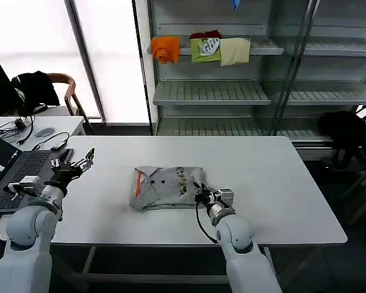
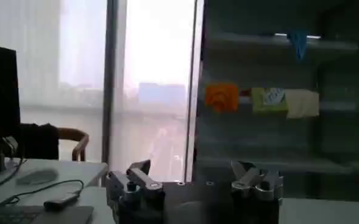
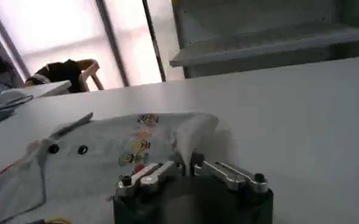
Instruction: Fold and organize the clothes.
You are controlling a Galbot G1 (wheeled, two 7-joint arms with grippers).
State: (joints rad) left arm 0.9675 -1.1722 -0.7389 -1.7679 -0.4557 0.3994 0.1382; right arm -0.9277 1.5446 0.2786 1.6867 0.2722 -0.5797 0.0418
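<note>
Head view: folded grey shirt (image 1: 165,187) lies near the middle of the white counter (image 1: 280,183), a little toward the near edge, orange-red strip at its left side, chest print facing up. Right tool (image 1: 199,193) sits at the shirt's right edge, fingers pinched on a fold of the cloth. Left tool (image 1: 80,161) hovers off the counter's left edge above a laptop (image 1: 15,174), fingers spread, holding nothing

Orange (image 1: 165,48), green (image 1: 205,49) and beige garments (image 1: 235,50) are draped over a metal shelf (image 1: 211,93) behind a white table (image 1: 280,183); a laptop (image 1: 15,174) is seen alongside.
</note>
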